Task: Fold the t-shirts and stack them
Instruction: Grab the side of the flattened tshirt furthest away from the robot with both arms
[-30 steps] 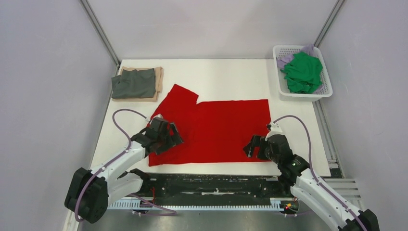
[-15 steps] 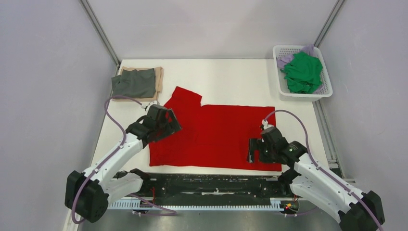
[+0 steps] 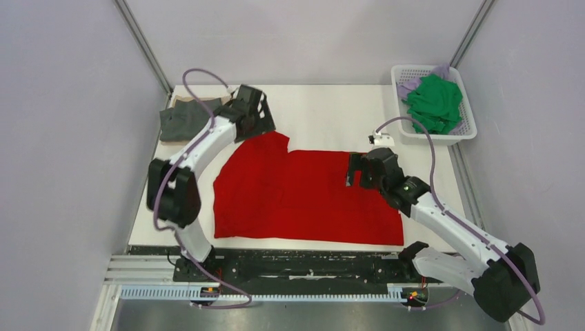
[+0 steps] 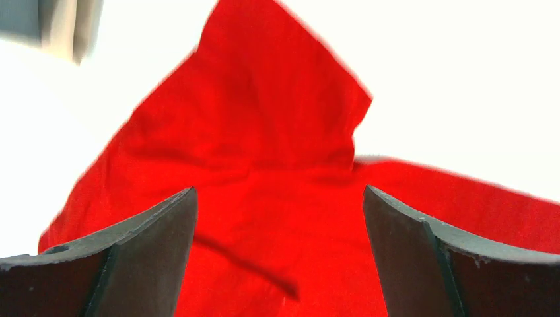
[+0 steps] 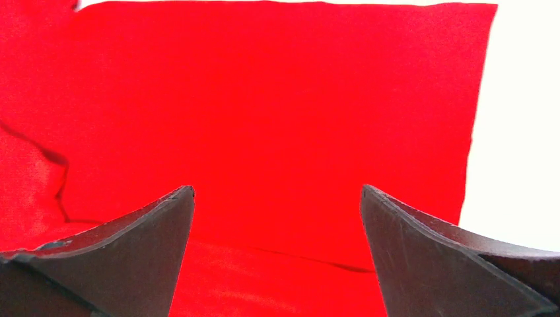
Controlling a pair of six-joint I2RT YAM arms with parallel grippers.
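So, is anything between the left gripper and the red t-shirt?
Nothing visible does. The left gripper is open beside the red t-shirt, and its wrist view shows the sleeve uncovered straight ahead.

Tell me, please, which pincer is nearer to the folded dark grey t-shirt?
Left. The left pincer is just right of the dark grey t-shirt, above the red t-shirt sleeve; the right pincer is much farther right, over that shirt's far edge.

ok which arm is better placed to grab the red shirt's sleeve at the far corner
Left. The left hand, open, hovers right by the sleeve of the red shirt, which fills its wrist view. The right hand, also open, sits over the shirt's far edge, farther along.
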